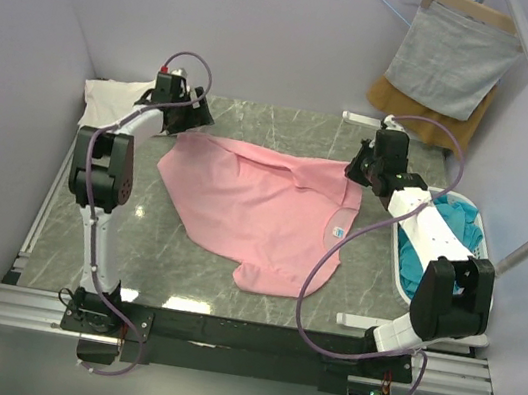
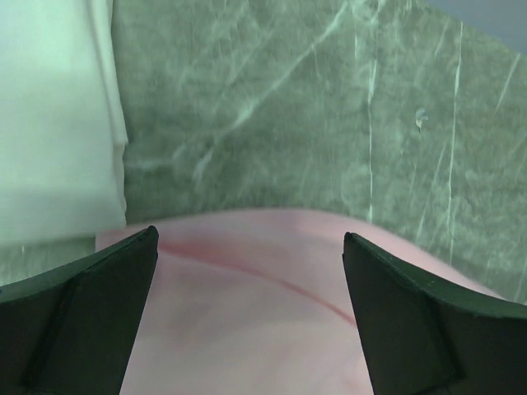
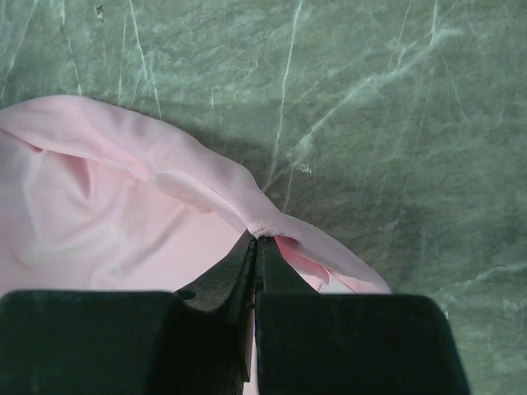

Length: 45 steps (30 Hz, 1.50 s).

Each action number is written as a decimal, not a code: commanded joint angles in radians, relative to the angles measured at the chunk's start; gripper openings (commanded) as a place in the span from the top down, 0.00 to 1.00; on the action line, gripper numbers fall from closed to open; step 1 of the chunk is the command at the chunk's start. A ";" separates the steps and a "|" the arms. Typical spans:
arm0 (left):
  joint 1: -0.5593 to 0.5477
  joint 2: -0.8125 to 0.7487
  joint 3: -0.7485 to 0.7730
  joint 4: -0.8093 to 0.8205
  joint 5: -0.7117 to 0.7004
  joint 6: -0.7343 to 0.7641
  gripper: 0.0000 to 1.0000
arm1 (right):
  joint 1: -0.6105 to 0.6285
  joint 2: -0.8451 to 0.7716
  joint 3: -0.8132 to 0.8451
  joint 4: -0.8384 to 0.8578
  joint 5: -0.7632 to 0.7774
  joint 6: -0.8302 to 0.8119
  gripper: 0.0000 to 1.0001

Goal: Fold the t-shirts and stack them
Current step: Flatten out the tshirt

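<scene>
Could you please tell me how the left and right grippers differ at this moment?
The left gripper is wide open; the right gripper is shut. The left holds nothing, poised over the pink t-shirt's edge; the right pinches a fold of that edge. Both are at the shirt's far side.

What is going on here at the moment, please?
A pale pink t-shirt lies spread on the table for folding. The robot's right hand is shut on a pinch of its edge; the left hand hangs open over the other side. A cream-white shirt lies at far left, and teal shirts sit in a basket at right.
</scene>
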 commanded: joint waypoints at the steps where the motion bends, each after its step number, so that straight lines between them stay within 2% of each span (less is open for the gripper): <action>1: 0.001 0.074 0.114 0.020 0.044 0.053 0.01 | -0.008 -0.025 0.042 -0.006 0.004 -0.023 1.00; 4: 0.001 0.109 0.140 0.025 0.038 0.104 0.00 | -0.010 -0.017 0.042 -0.007 0.001 -0.028 1.00; 8: 0.001 0.164 0.215 -0.055 0.050 0.156 0.01 | -0.010 -0.010 0.043 -0.007 -0.003 -0.028 1.00; 13: -0.007 0.132 0.152 -0.038 0.125 0.173 0.01 | -0.010 0.013 0.055 -0.014 -0.014 -0.028 1.00; 15: -0.021 0.140 0.160 -0.085 0.142 0.208 0.01 | -0.011 0.022 0.056 -0.012 -0.026 -0.027 1.00; 20: -0.067 0.172 0.157 -0.130 0.086 0.279 0.01 | -0.011 0.038 0.065 -0.015 -0.036 -0.025 1.00; 22: -0.078 0.197 0.177 -0.159 0.067 0.291 0.09 | -0.011 0.042 0.071 -0.023 -0.040 -0.027 1.00; 23: -0.079 0.220 0.203 -0.168 0.073 0.287 0.17 | -0.011 0.042 0.069 -0.023 -0.040 -0.027 1.00; 24: -0.079 0.226 0.217 -0.190 0.073 0.290 0.41 | -0.011 0.038 0.068 -0.023 -0.034 -0.027 1.00; 25: -0.079 0.226 0.218 -0.178 0.069 0.285 0.58 | -0.013 0.036 0.069 -0.023 -0.030 -0.027 1.00; 26: -0.079 0.217 0.215 -0.170 0.052 0.271 0.91 | -0.013 0.033 0.069 -0.023 -0.028 -0.028 1.00; 27: -0.079 0.209 0.217 -0.170 0.055 0.270 0.98 | -0.013 0.027 0.069 -0.029 -0.026 -0.030 1.00; 34: -0.078 0.073 0.269 -0.182 0.018 0.239 0.99 | -0.014 -0.023 0.082 -0.044 -0.003 -0.040 1.00; 37: -0.078 -0.068 0.261 -0.213 -0.023 0.242 0.99 | -0.014 -0.072 0.080 -0.058 0.013 -0.042 1.00; 39: -0.078 -0.151 0.225 -0.196 -0.049 0.228 0.99 | -0.013 -0.129 0.071 -0.061 0.021 -0.042 1.00; 43: -0.078 -0.431 0.047 -0.141 -0.045 0.187 0.99 | -0.013 -0.223 0.085 -0.089 0.021 -0.046 1.00; 45: -0.078 -0.518 -0.027 -0.142 -0.037 0.159 0.99 | -0.013 -0.283 0.088 -0.101 -0.013 -0.056 1.00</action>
